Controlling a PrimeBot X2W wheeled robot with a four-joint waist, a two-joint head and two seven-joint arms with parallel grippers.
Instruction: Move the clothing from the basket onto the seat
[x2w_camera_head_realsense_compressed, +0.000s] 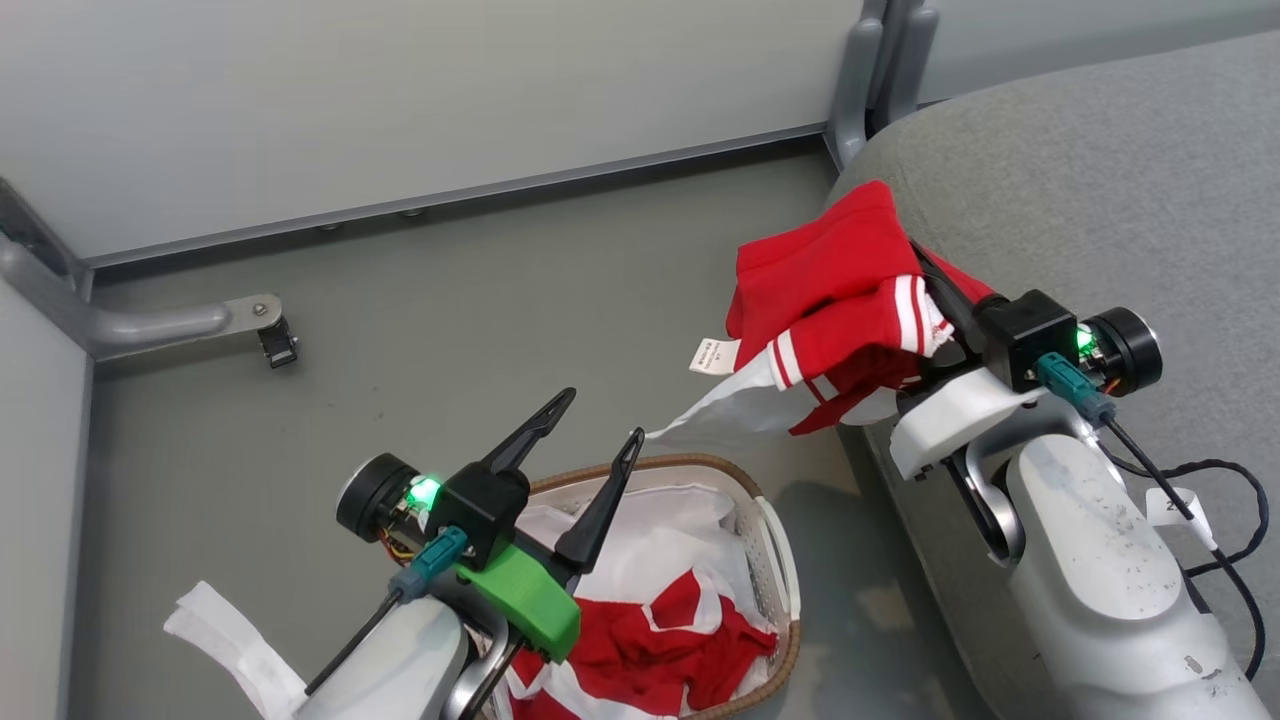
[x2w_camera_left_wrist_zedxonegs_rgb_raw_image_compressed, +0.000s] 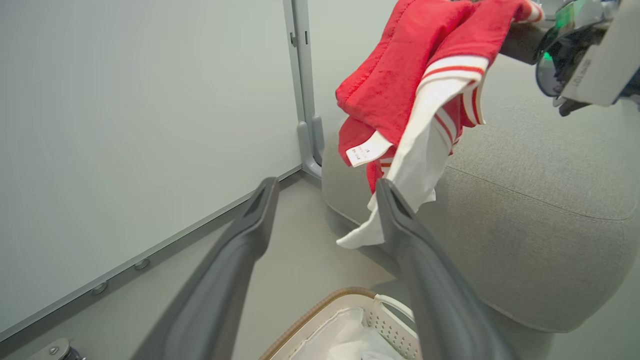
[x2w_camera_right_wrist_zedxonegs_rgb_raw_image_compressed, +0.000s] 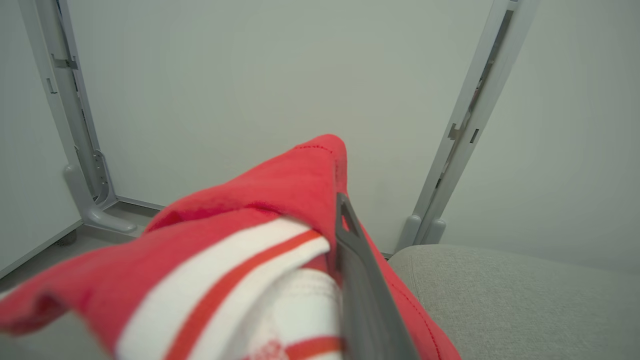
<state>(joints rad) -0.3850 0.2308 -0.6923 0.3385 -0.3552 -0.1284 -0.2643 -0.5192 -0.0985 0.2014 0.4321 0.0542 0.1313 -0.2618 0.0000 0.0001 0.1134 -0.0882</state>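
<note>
Clothing (x2w_camera_head_realsense_compressed: 830, 290) pinched in R gripper (x2w_camera_right_wrist_zedxonegs_rgb_raw_image_compressed: 344, 220), tips buried in cloth; L gripper (x2w_camera_head_realsense_compressed: 604, 413) wide apart; basket (x2w_camera_head_realsense_compressed: 690, 462) part-hidden.

So one red-and-white garment (x2w_camera_head_realsense_compressed: 830, 290) hangs bunched up over the big grey seat (x2w_camera_head_realsense_compressed: 1100, 180), at its corner, white panel dangling off. The cream basket (x2w_camera_head_realsense_compressed: 775, 560) sits on the floor just beside the seat, more red clothing (x2w_camera_head_realsense_compressed: 650, 650) crumpled inside.

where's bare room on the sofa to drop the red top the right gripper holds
Bare: the grey seat behind and right of the held red top, up to the wall panels; also the floor between basket and panels. Crowded: the basket, with clothing and the open left gripper over it.
</note>
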